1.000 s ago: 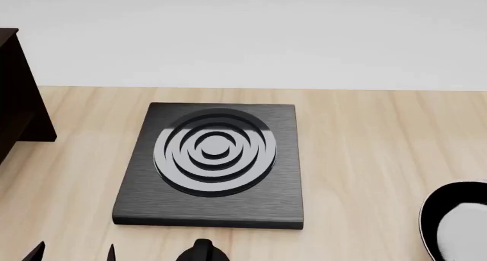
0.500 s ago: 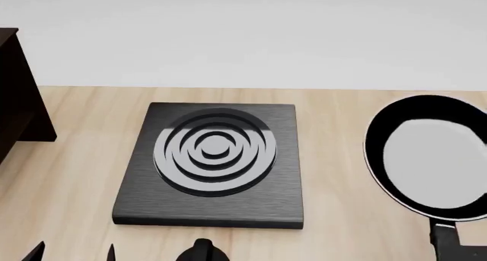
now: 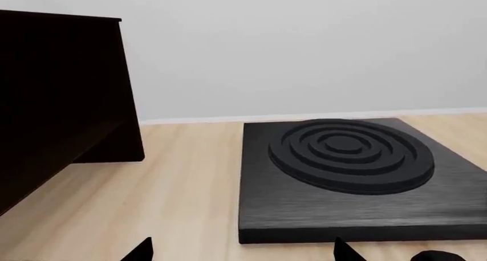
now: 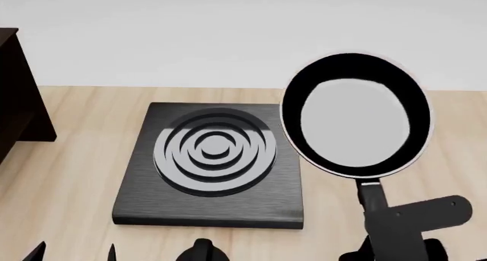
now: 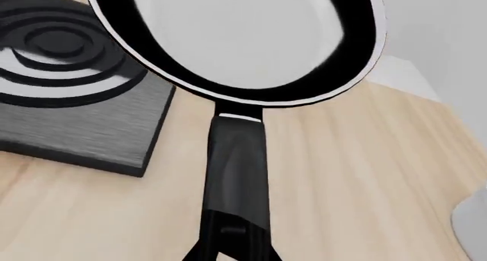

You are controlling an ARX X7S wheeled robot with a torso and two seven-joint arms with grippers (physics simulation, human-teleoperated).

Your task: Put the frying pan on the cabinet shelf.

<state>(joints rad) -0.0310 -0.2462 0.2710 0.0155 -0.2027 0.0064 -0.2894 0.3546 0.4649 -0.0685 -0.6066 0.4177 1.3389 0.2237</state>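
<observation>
Pan (image 4: 355, 114) held aloft by its handle in right gripper (image 4: 396, 238), jaws clamped on the handle; pale base facing the head camera, rim overlapping the right edge of burner plate (image 4: 213, 164) in that view. Same grip seen from the right wrist: pan (image 5: 236, 33) above the wooden table (image 5: 357, 175). Left gripper (image 4: 72, 252) low at the near edge, only two fingertips showing, spread apart and empty. Cabinet (image 3: 57, 96) at far left, well apart from the pan.
</observation>
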